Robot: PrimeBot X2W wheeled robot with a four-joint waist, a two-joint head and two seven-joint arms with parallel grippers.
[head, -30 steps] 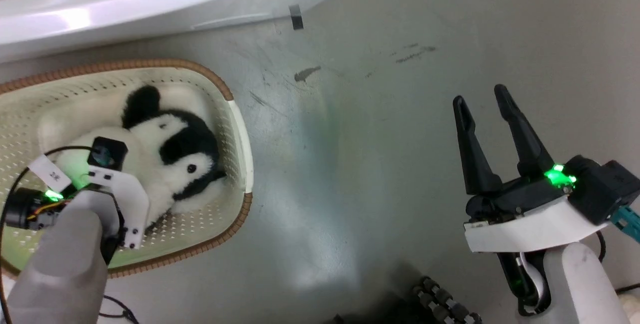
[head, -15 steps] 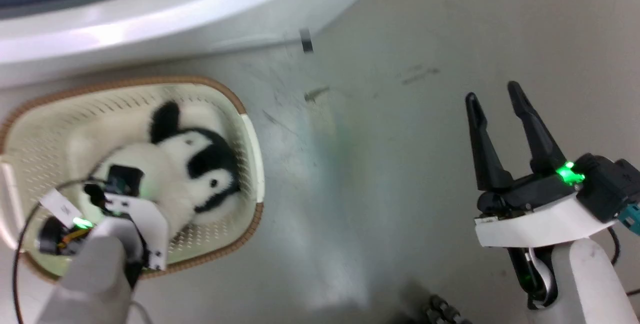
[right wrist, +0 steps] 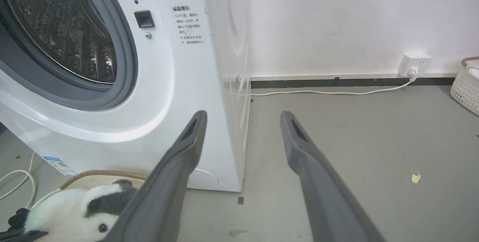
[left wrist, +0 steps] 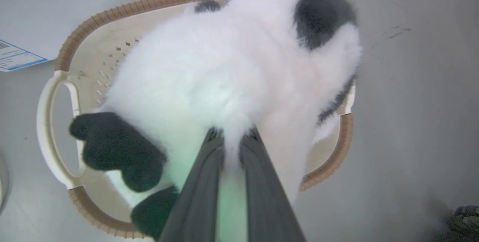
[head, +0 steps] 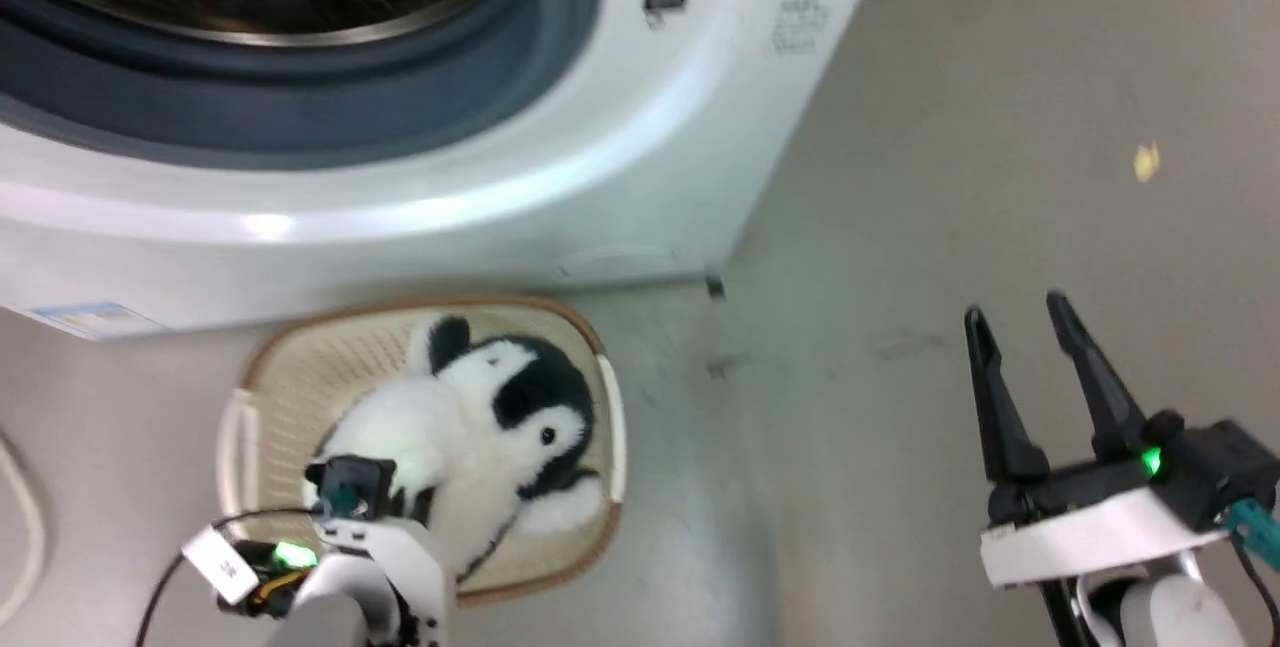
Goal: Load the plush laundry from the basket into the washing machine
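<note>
The plush laundry, a fluffy white and black panda (head: 470, 427), hangs partly above the cream basket (head: 610, 427) with its brown rim. My left gripper (left wrist: 232, 139) is shut on the panda's white fur (left wrist: 224, 66), fingertips buried in it, with the basket's rim (left wrist: 131, 8) showing below. The washing machine (head: 400, 207) stands just behind the basket, its steel drum (right wrist: 63, 28) showing inside the grey seal (head: 300, 107); the door is out of view. My right gripper (head: 1015, 309) hovers open over bare floor to the right, nothing between its fingers (right wrist: 187, 144).
A white cable (right wrist: 18, 182) curls on the floor left of the basket. At the far wall are a socket (right wrist: 415, 64) with a cable and another white basket (right wrist: 466, 88). A yellow scrap (head: 1147, 160) lies on the grey floor.
The head camera has tilted up, bringing the washer's drum opening into view. The panda has risen in the basket with my left gripper on it. The right gripper stays open.
</note>
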